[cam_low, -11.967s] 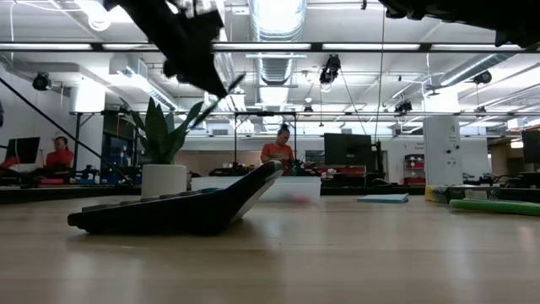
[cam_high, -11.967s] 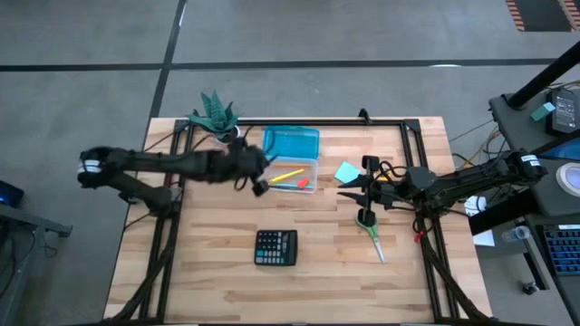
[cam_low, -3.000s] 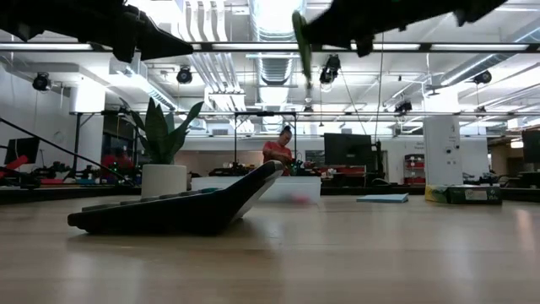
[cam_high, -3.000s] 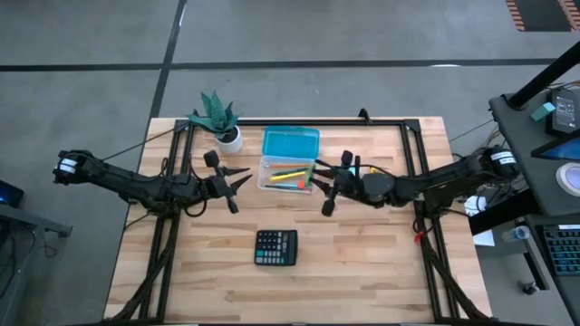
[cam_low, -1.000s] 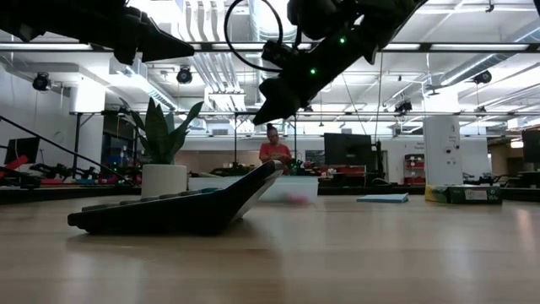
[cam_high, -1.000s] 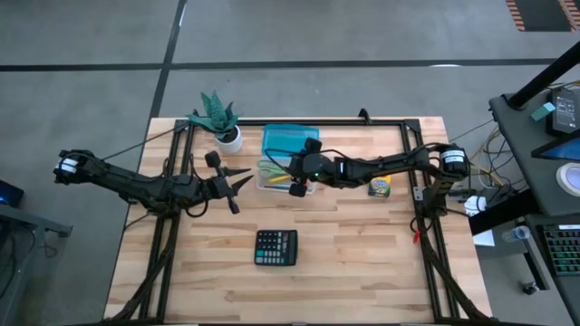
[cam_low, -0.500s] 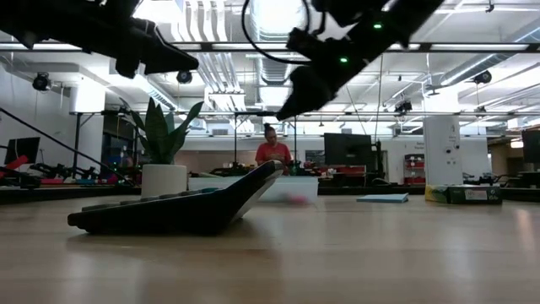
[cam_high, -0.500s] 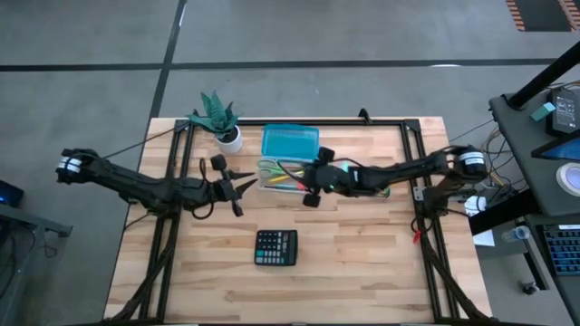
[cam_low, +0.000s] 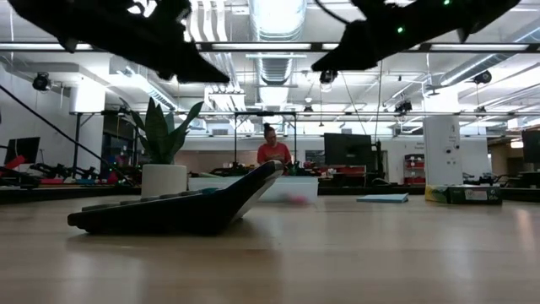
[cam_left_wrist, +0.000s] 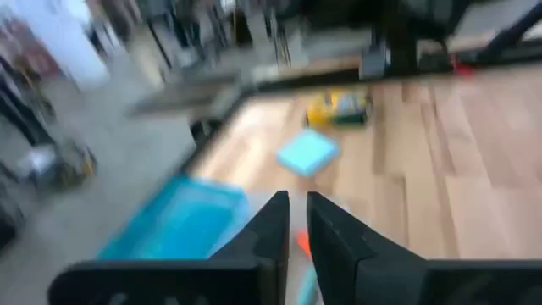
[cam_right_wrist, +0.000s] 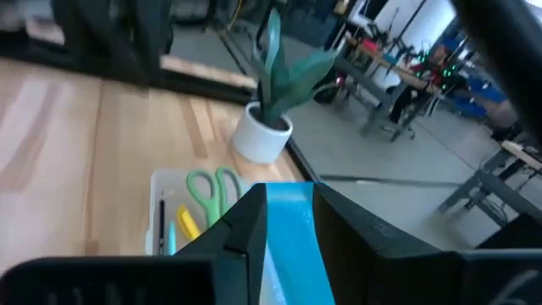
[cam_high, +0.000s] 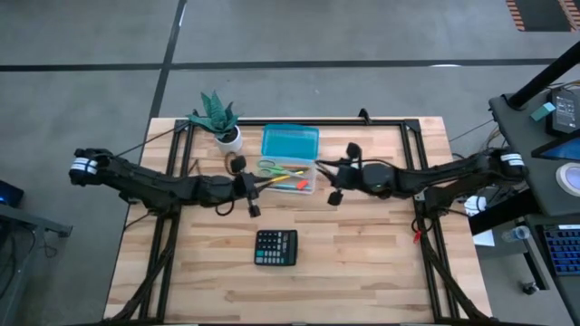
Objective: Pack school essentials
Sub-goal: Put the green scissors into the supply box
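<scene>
In the case (cam_high: 288, 175) | pencils partly hidden | left end effector (cam_high: 256, 184) overlapping

No legible text anywhere (calculator (cam_high: 275, 246) keys too small)

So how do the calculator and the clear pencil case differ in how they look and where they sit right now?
The calculator is dark and closed-faced with rows of keys; the pencil case is clear with a blue lid swung open. The calculator lies alone nearer the front edge; the pencil case sits farther back, between the two grippers. The pencil case holds green-handled scissors and pencils; the calculator holds nothing. Both rest flat on the wooden table.
</scene>
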`<state>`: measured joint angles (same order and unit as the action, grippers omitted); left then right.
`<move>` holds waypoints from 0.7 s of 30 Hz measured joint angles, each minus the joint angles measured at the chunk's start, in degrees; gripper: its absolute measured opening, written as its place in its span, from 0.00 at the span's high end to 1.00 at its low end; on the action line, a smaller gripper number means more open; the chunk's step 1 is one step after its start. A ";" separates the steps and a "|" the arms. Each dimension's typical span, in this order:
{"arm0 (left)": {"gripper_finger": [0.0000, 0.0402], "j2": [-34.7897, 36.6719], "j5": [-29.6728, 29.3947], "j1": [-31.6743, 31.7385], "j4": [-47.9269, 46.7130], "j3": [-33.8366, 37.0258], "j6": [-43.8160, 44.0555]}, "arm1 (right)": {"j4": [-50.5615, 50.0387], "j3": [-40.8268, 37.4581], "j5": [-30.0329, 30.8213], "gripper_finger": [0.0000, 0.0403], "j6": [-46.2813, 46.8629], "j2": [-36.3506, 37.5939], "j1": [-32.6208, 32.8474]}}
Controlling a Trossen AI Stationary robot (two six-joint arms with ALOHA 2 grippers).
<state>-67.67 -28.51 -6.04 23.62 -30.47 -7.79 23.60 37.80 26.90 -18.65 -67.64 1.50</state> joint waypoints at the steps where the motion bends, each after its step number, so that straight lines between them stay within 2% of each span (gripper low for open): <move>1: 0.96 -1.16 0.33 0.00 -2.57 -0.98 2.51 | 0.03 -0.72 -0.20 0.79 0.02 1.65 0.01; 3: 0.99 -2.64 2.46 0.01 -11.98 -3.73 7.42 | -0.19 -2.20 -0.28 0.82 0.00 4.21 0.02; 6: 1.00 -4.04 6.06 0.65 -32.81 -10.89 15.54 | -0.74 -4.70 -0.28 0.84 -0.85 8.03 0.00; 9: 1.00 -6.43 6.18 1.74 -49.80 -17.13 18.26 | -0.69 -6.89 -0.30 0.86 -1.32 11.51 0.00; 12: 1.00 -8.56 8.30 3.77 -59.82 -22.52 17.53 | -0.38 -8.30 -0.31 0.86 -1.08 14.41 0.00; 16: 1.00 -12.19 14.53 8.63 -70.80 -27.94 15.36 | -0.57 -10.02 -0.29 0.86 -1.29 17.57 0.00; 21: 1.00 -17.74 14.96 14.46 -74.30 -31.62 8.78 | -0.68 -10.72 -0.29 0.86 -1.31 19.83 0.00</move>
<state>-85.41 -13.55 8.42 -50.68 -62.09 0.99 22.92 27.08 26.61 -19.96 -47.81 1.50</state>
